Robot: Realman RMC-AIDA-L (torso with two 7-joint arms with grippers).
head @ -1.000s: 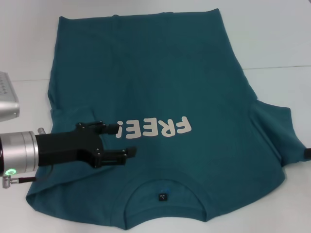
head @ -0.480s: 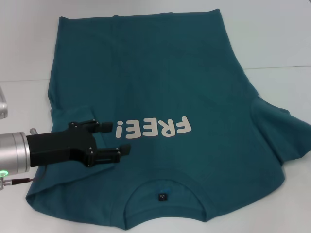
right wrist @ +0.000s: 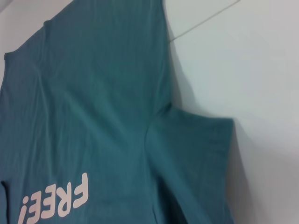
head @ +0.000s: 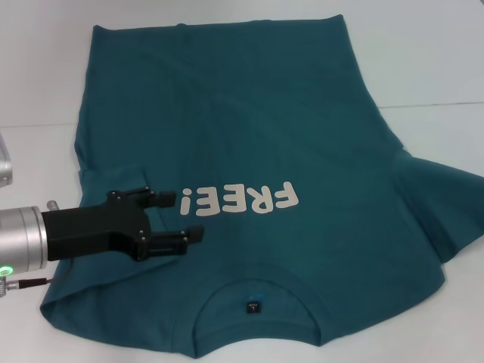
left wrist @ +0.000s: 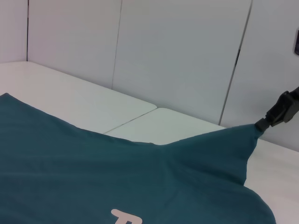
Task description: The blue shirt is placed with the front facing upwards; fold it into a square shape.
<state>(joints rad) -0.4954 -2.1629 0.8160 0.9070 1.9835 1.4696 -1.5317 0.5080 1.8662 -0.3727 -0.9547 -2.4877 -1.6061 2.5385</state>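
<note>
The blue shirt (head: 249, 136) lies flat on the white table with its white "FREE!" lettering (head: 238, 200) up and the neck nearest me. Its left sleeve (head: 113, 181) is folded in over the body. My left gripper (head: 181, 215) hovers low over that side, just beside the lettering, open with nothing between its fingers. My right gripper is outside the head view. In the left wrist view the right gripper (left wrist: 259, 125) is shut on the tip of the right sleeve (left wrist: 224, 149), holding it raised and stretched outward. That sleeve (head: 446, 212) reaches the head view's right edge.
A white table (head: 423, 68) with a seam line (head: 431, 105) runs under the shirt. A silver object (head: 4, 170) shows at the left edge. White wall panels (left wrist: 177, 56) stand behind the table.
My left gripper drew back toward the left, off the lettering. My right gripper left the head view to the right, pulling the right sleeve outward.
</note>
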